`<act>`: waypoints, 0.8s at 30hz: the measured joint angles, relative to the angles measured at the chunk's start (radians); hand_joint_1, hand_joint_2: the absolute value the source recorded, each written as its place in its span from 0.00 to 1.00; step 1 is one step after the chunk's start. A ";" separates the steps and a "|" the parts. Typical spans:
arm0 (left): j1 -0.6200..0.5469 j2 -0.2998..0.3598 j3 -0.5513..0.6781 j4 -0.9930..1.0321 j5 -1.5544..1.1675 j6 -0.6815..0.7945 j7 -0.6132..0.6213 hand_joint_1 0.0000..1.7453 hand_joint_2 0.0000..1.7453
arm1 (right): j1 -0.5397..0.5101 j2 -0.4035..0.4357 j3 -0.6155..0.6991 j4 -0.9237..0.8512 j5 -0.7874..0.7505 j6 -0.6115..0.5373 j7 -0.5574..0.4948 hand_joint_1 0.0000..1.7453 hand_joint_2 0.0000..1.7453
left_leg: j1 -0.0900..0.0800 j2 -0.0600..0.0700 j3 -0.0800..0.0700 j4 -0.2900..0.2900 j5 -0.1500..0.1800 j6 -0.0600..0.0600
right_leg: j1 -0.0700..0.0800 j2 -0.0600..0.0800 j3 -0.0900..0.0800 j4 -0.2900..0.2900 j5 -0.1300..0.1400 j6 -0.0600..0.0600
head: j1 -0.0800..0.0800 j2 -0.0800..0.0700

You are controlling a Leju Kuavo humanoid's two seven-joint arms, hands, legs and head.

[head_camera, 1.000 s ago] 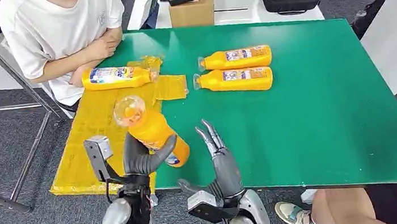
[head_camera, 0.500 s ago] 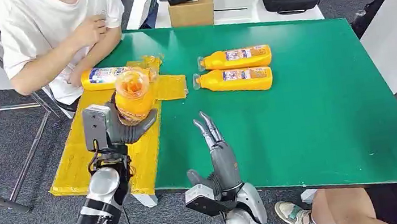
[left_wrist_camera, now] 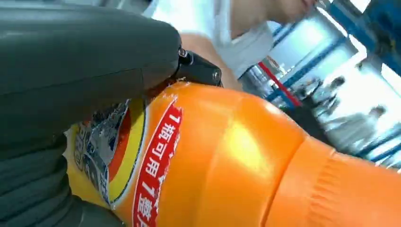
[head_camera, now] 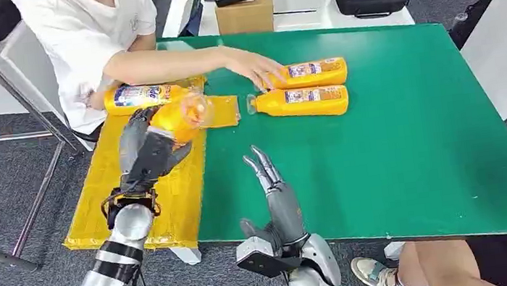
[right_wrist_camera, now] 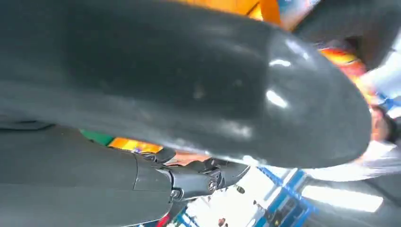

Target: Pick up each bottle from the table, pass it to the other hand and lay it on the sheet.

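Left hand [head_camera: 144,155] is gripping an orange bottle [head_camera: 181,115] over the yellow sheet [head_camera: 108,197]; right hand [head_camera: 274,184] is hanging released; laying down seems next

The left robot hand [head_camera: 143,150] has tipped its bottle [head_camera: 181,115] sideways; the person's hand [head_camera: 256,66] now reaches another bottle [head_camera: 308,73].

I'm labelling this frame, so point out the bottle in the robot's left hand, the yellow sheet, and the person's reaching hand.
held bottle [head_camera: 178,117], head view, orange body
yellow sheet [head_camera: 101,205], head view, bare part
person's hand [head_camera: 255,65], head view, back of hand
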 measured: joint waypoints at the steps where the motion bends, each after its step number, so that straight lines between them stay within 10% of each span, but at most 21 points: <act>1: -0.017 0.009 -0.005 0.025 -0.086 -0.027 0.024 1.00 1.00 | 0.004 0.000 -0.001 -0.013 -0.006 0.017 0.000 0.00 0.00 | 0.000 0.000 0.000 0.000 0.000 0.000 | 0.000 0.000 0.000 0.000 0.000 0.000 | 0.000 0.000; 24: -0.207 0.165 -0.044 0.565 -0.561 -0.289 0.098 0.93 1.00 | 0.116 -0.009 -0.091 -0.181 -0.176 0.286 -0.076 0.00 0.00 | 0.000 0.000 0.001 0.000 0.000 0.000 | 0.000 0.000 0.001 0.001 0.000 0.000 | 0.000 0.000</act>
